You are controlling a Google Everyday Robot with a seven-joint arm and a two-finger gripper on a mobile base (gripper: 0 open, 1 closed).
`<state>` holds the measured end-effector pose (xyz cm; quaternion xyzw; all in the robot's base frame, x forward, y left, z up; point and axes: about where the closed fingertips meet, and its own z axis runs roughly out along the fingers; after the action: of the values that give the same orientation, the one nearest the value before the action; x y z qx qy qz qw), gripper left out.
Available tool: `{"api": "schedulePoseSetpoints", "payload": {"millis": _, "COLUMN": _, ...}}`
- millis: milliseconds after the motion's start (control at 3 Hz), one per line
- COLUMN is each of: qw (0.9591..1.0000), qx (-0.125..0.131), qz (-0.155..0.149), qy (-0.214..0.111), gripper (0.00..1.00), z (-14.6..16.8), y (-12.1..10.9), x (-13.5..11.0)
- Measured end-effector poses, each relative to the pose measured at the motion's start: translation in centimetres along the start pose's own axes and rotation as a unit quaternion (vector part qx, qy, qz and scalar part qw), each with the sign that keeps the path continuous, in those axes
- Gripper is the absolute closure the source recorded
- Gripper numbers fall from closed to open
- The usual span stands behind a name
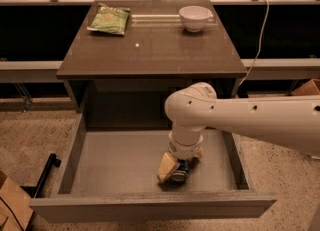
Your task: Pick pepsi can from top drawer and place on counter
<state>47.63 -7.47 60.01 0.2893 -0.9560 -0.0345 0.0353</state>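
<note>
The top drawer [112, 160] is pulled open below the counter [150, 47]. The pepsi can [180, 172] lies on its side on the drawer bottom, right of centre near the front panel; only its silver end and a strip of its dark blue side show, the rest is hidden by my gripper fingers. My gripper [176, 165] hangs from the white arm, reaches down into the drawer and sits right over the can, touching or nearly touching it.
A green snack bag [110, 20] lies at the counter's back left and a white bowl [195, 17] at its back right. A cardboard box [12, 205] stands on the floor at lower left. A black bar [45, 175] lies beside the drawer's left wall.
</note>
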Motion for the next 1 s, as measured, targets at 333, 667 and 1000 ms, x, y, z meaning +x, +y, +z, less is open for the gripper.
{"api": "schedulePoseSetpoints", "payload": {"millis": 333, "qw": 0.9997, "qx": 0.011, "qz": 0.016, "qy": -0.013, "gripper": 0.41, "z": -0.6, "y": -0.4, "x": 0.6}}
{"api": "schedulePoseSetpoints", "payload": {"millis": 667, "qw": 0.9986, "qx": 0.009, "qz": 0.027, "qy": -0.044, "gripper": 0.65, "z": -2.6, "y": -0.9, "x": 0.9}}
{"api": "schedulePoseSetpoints", "payload": {"millis": 1000, "qw": 0.9958, "qx": -0.005, "qz": 0.023, "qy": -0.089, "gripper": 0.94, "z": -5.9, "y": -1.2, "x": 1.0}}
